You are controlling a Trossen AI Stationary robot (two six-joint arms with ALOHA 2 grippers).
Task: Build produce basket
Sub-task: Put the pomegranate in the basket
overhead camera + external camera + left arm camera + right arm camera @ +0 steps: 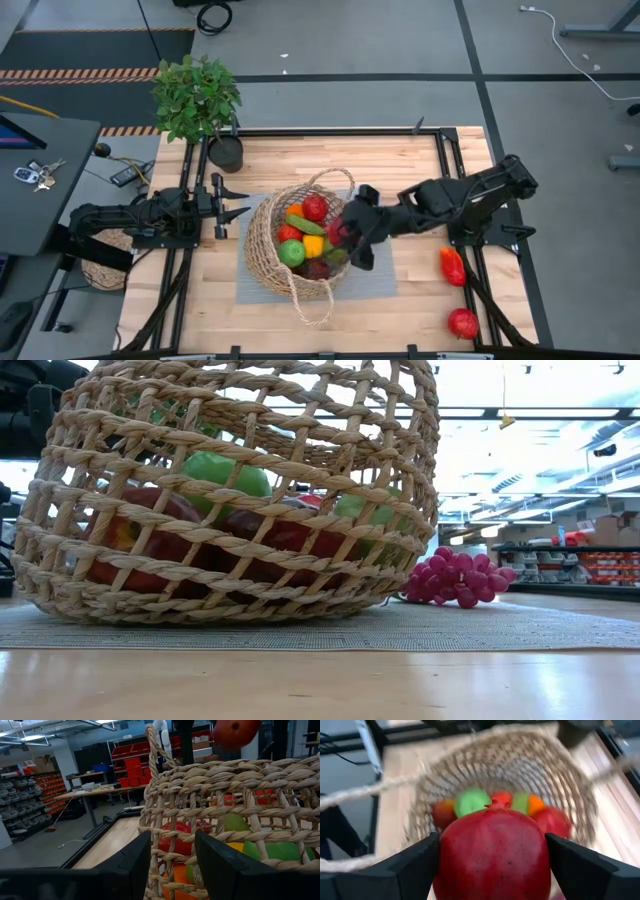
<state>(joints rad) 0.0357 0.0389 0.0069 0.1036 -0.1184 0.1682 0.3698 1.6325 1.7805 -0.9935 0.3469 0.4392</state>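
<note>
One pomegranate (493, 854) gripped in right pincer (352, 243), above basket (262, 252)

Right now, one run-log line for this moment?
right gripper: shut on pomegranate, over basket | left gripper: open, beside basket | red pepper: on table

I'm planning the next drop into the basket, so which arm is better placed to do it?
The right. Its gripper already holds a red pomegranate above the basket. The left gripper waits open beside the basket, holding nothing.
</note>
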